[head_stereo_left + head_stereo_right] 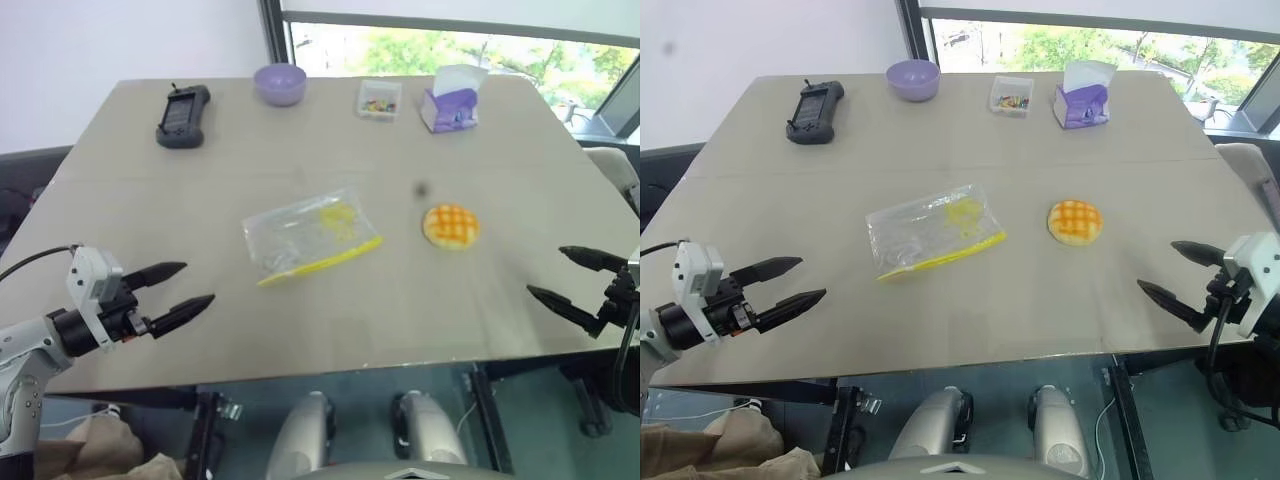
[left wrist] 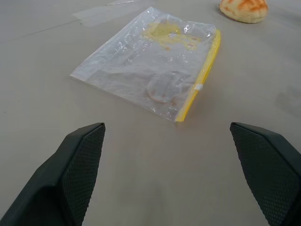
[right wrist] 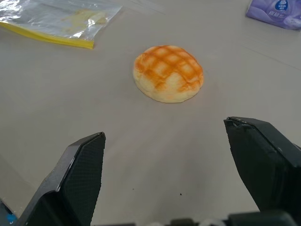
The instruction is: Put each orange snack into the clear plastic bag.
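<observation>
One orange snack point(image 1: 451, 226), a round bun with a darker criss-cross grid, lies on the table right of centre; the right wrist view has it point(image 3: 169, 73) straight ahead of the fingers. The clear plastic bag point(image 1: 308, 234) lies flat in the middle, yellow seal strip toward the front, and appears again as the bag point(image 2: 155, 66) in the left wrist view. My left gripper point(image 1: 182, 290) hovers open over the front left of the table, apart from the bag. At the front right edge my right gripper point(image 1: 563, 275) is open too, a short way from the snack. Both hold nothing.
Along the far side of the beige table point(image 1: 140, 200) stand a black handheld controller point(image 1: 183, 117), a purple bowl point(image 1: 280, 84), a small clear box of coloured bits point(image 1: 379, 99) and a purple tissue pack point(image 1: 452, 101). A small dark spot point(image 1: 421, 189) marks the lens of the left eye camera.
</observation>
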{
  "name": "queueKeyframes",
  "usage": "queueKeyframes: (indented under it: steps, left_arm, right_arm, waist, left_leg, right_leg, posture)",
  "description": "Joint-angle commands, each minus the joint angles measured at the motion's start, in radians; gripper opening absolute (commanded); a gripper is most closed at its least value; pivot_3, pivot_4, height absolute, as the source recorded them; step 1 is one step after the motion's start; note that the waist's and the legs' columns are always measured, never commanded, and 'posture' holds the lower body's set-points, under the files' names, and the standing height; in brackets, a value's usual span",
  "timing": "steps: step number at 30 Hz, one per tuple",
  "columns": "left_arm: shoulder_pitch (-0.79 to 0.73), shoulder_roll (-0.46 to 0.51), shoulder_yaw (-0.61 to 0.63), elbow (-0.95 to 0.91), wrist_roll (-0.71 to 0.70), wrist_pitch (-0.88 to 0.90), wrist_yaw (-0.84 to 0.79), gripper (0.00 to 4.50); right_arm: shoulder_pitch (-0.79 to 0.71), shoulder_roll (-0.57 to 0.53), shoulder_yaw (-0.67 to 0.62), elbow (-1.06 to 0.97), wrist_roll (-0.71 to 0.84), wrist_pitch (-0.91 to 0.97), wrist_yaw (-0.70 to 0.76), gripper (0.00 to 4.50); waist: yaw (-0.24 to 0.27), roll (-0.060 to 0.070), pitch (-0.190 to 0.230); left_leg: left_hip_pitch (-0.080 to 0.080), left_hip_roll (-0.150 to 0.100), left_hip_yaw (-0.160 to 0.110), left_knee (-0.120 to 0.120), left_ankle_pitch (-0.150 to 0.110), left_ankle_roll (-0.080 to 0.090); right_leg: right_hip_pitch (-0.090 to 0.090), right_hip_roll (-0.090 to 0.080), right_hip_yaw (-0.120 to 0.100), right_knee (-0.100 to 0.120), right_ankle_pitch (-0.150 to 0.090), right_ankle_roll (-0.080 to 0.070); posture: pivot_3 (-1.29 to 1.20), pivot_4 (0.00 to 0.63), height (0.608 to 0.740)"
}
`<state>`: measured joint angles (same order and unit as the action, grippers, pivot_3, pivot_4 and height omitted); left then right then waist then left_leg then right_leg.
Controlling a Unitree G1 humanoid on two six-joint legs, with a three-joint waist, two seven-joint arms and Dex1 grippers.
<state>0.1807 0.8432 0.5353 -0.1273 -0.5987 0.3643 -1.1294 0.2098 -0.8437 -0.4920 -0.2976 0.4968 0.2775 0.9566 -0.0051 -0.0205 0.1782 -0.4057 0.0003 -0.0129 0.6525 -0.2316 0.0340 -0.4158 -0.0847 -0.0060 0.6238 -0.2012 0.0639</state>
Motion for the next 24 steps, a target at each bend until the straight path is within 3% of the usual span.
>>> queueKeyframes:
  steps: [1, 14, 22, 24]
  left_arm:
    - [-0.026, 0.014, 0.003, -0.007, 0.014, -0.028, 0.013, 4.5]
    - [-0.088, -0.019, -0.096, -0.2, 0.053, 0.088, 0.238, 4.5]
    - [-0.07, 0.007, -0.254, -0.269, 0.324, -0.09, 0.304, 4.5]
    - [-0.07, 0.0, -0.319, -0.261, 0.45, -0.166, 0.36, 4.5]
  right_arm:
    - [-0.019, -0.006, -0.028, -0.042, 0.012, 0.004, -0.015, 4.42]
    - [-0.155, 0.045, 0.115, -0.095, 0.034, 0.041, -0.06, 4.42]
    - [-0.233, 0.112, 0.295, -0.192, -0.003, 0.052, -0.102, 4.42]
    - [-0.251, 0.111, 0.342, -0.207, -0.027, 0.046, -0.099, 4.42]
  waist:
    - [0.0, 0.0, 0.0]
    - [0.003, -0.001, 0.0]
    - [0.008, -0.001, 0.0]
    - [0.011, -0.001, 0.0]
  left_leg:
    - [0.0, 0.0, 0.0, 0.0, 0.0, 0.0]
    - [0.001, 0.001, 0.003, 0.0, -0.001, 0.001]
    - [0.002, 0.002, 0.005, -0.001, -0.001, 0.001]
    - [0.003, 0.002, 0.006, -0.001, -0.001, 0.001]
  right_leg:
    - [0.0, 0.0, 0.0, 0.0, 0.0, 0.0]
    - [0.0, 0.002, 0.003, 0.0, 0.002, -0.002]
    - [0.0, 0.003, 0.004, 0.0, 0.002, -0.003]
    - [0.0, 0.003, 0.005, -0.001, 0.002, -0.003]
  posture:
    - [0.0, 0.15, 0.74]
    - [0.0, 0.15, 0.74]
    - [0.0, 0.15, 0.74]
    - [0.0, 0.15, 0.74]
